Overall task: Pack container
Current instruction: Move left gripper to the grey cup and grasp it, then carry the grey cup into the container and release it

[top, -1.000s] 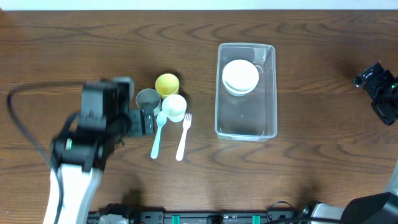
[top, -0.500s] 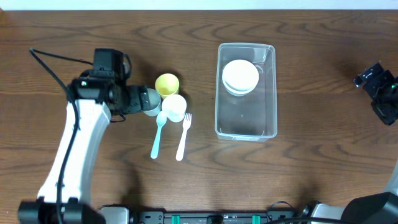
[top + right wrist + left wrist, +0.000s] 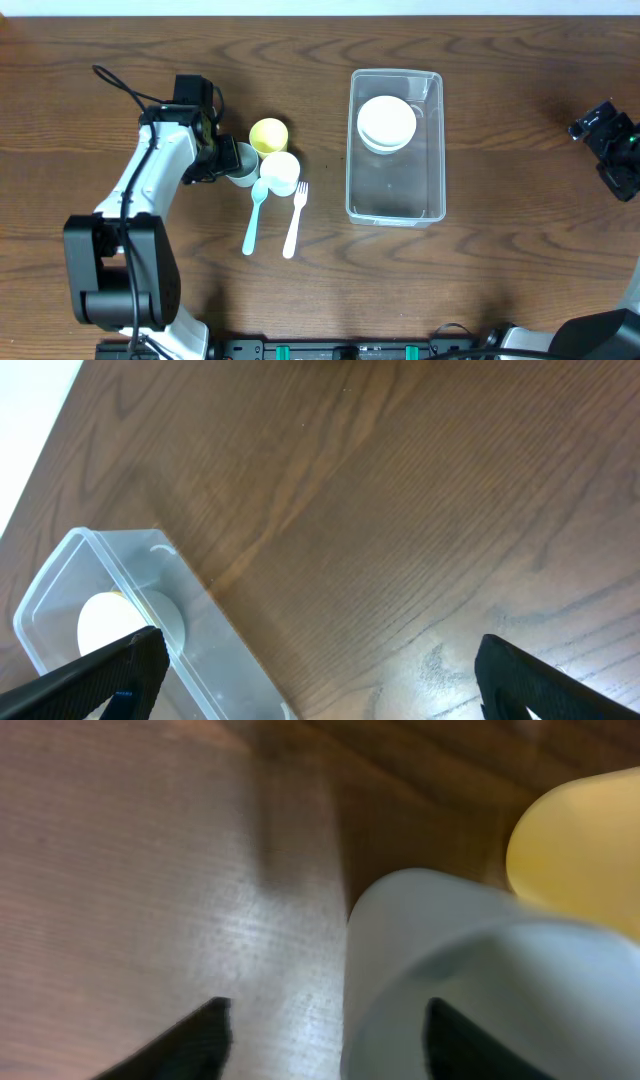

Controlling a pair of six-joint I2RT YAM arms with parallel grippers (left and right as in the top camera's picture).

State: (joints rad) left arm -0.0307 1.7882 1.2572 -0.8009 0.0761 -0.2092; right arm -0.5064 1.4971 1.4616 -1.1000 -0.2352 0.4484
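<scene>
The container (image 3: 395, 192), a white bowl (image 3: 386, 122) inside it, lies well to the right of the left gripper (image 3: 328, 1010), between it and the right gripper (image 3: 320, 645), which gapes wide and empty. The left jaws stand apart around a grey cup's (image 3: 480, 970) near wall, clamping nothing. A yellow cup (image 3: 580, 850) sits just beyond.

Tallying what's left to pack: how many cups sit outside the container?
3, all left of the container: a grey cup leftmost, a yellow cup at the cluster's far side, and a white cup beside the spoon. None seems hidden.
</scene>
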